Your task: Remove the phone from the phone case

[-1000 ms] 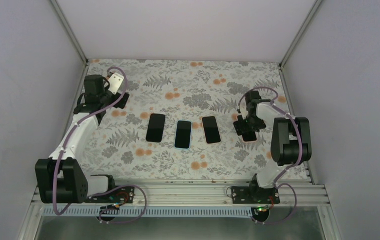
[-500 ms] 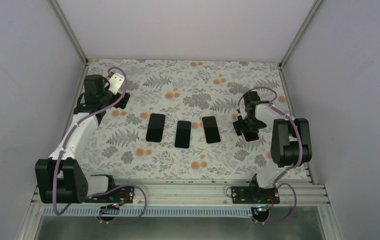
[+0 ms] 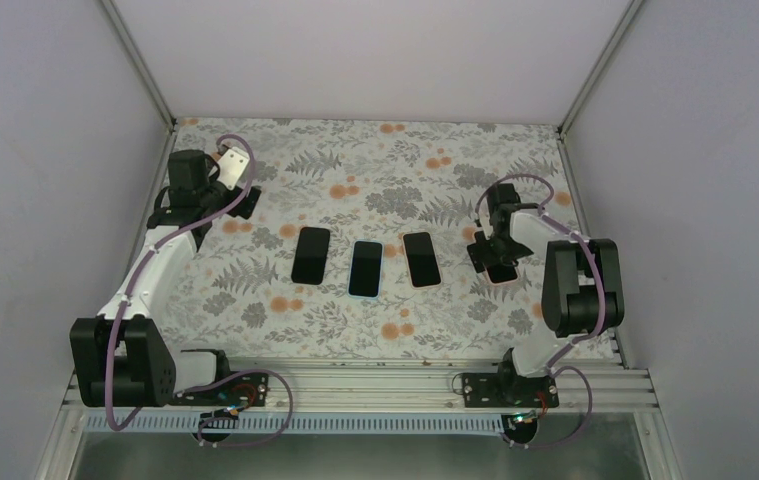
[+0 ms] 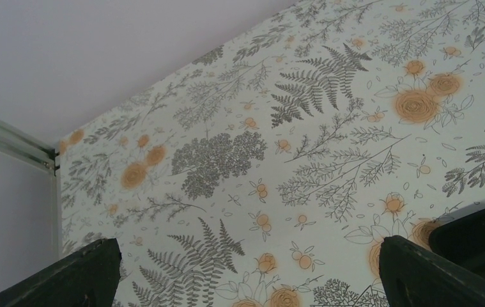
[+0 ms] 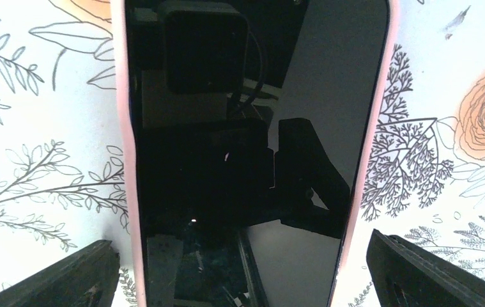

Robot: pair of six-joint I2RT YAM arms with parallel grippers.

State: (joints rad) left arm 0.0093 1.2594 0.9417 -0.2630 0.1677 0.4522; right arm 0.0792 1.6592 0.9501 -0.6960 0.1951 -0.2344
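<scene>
Right gripper (image 3: 499, 264) released, fingers (image 5: 80, 275) spread either side of the pink case (image 5: 123, 160), not pinching it. The phone (image 5: 329, 96) sits inside it, flat on table (image 3: 375, 335), right of three other phones (image 3: 366, 268). Also released: left gripper (image 3: 243, 198), far left.

Bright, even, diffuse light casts only faint shadows on the floral tablecloth (image 3: 385, 160), and the pink-cased phone (image 5: 252, 160) carries a sharp mirror reflection on its screen.
</scene>
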